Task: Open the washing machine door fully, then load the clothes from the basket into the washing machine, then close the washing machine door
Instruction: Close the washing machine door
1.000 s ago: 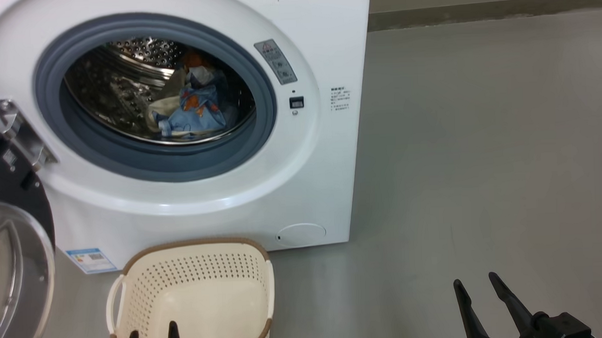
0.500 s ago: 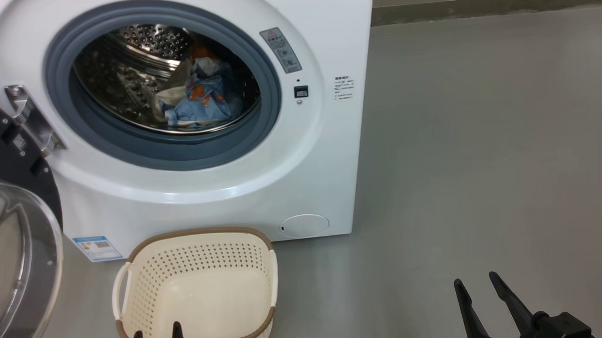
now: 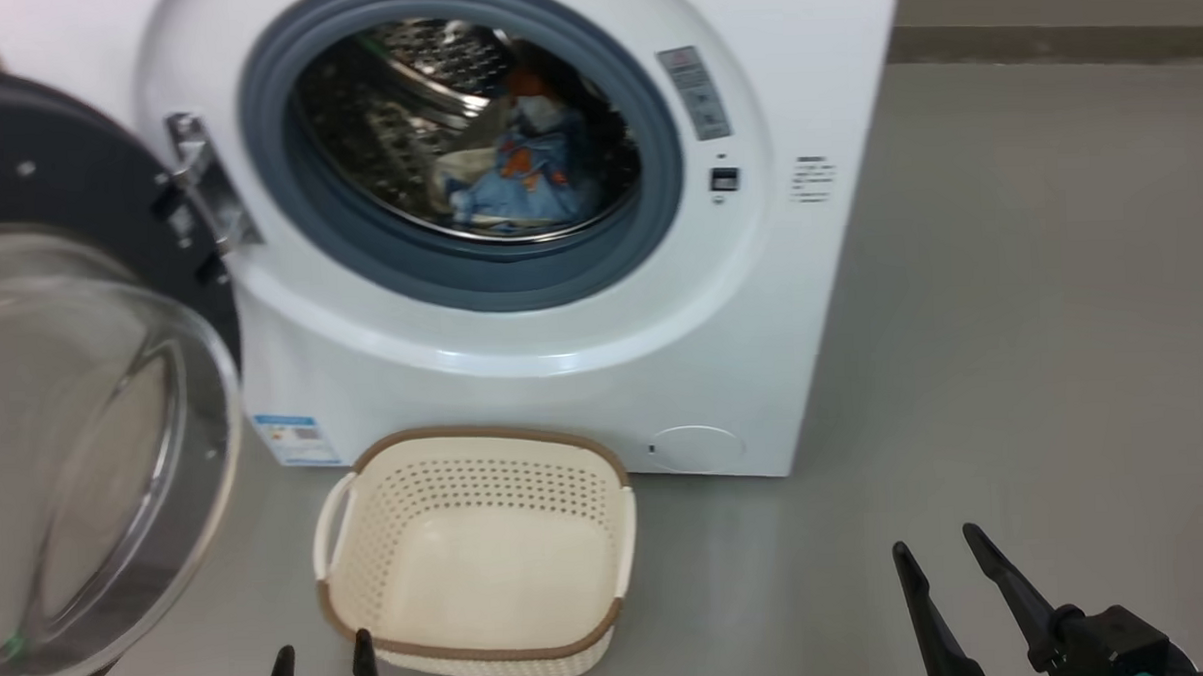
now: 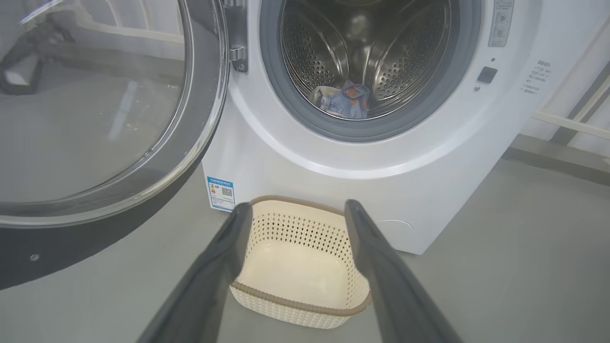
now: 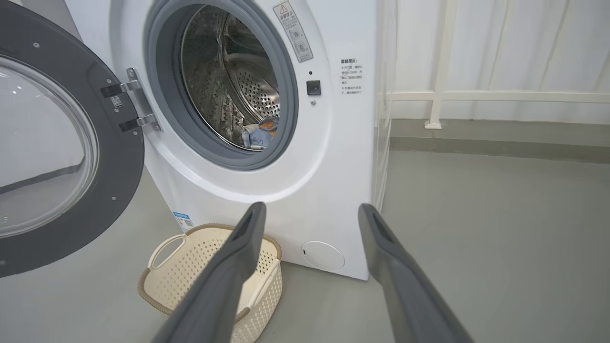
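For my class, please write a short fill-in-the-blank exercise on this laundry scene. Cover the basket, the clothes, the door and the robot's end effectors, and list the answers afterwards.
1. The basket in front of the washing machine is ____.
2. The clothes lie inside the machine's steel ____.
3. The washing machine door stands swung ____.
4. The left end effector and right end effector each grip ____.
Missing words: empty; drum; open; nothing.

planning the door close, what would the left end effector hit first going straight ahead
Likely the washing machine, on its white front, passing over the basket; depth is unclear.
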You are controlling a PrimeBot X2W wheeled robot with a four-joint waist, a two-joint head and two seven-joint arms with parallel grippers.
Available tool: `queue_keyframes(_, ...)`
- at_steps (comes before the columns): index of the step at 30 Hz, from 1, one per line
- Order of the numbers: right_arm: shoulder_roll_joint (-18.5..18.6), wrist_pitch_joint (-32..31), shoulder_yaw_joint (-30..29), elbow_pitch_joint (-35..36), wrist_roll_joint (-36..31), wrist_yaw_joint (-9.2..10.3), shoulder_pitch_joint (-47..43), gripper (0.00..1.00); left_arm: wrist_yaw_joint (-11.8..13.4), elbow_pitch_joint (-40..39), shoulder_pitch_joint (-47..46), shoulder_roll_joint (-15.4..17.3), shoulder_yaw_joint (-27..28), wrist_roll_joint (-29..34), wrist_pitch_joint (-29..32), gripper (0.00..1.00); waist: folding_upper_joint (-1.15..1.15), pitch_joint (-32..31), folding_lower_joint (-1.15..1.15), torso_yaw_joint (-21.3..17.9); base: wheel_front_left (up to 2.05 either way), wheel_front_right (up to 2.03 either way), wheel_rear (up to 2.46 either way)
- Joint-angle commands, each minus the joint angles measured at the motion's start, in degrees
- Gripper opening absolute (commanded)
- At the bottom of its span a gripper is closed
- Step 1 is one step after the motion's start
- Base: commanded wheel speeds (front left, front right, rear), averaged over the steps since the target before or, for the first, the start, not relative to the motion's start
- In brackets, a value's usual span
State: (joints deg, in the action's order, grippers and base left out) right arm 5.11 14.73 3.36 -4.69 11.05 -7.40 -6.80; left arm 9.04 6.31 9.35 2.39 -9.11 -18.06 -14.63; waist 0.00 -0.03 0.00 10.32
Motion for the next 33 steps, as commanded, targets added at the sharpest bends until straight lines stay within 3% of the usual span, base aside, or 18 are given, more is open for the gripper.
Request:
queue_keyframes(1,0.7,0.3,1.9,1.6,-0.6,-0.09,2.6,1.00,0.8,-1.7,-2.7,0.5,1.5,-0.4,-0.4,1.00,0.00,-0.1,0.00,4.9,0.00,0.00,0.00)
queue_keyframes(15,1.4,0.3,3.5,1.3,-0.6,-0.09,4.4,1.00,1.7,-3.0,-3.2,0.5,0.5,-1.0,-0.4,1.00,0.00,-0.1,0.00,15.6,0.00,0.00,0.00)
queue_keyframes(33,1.7,0.3,3.7,1.2,-0.6,-0.09,4.5,1.00,2.4,-2.9,-3.1,0.5,1.5,-2.7,-0.4,1.00,0.00,0.7,0.00,19.1,0.00,0.00,0.00)
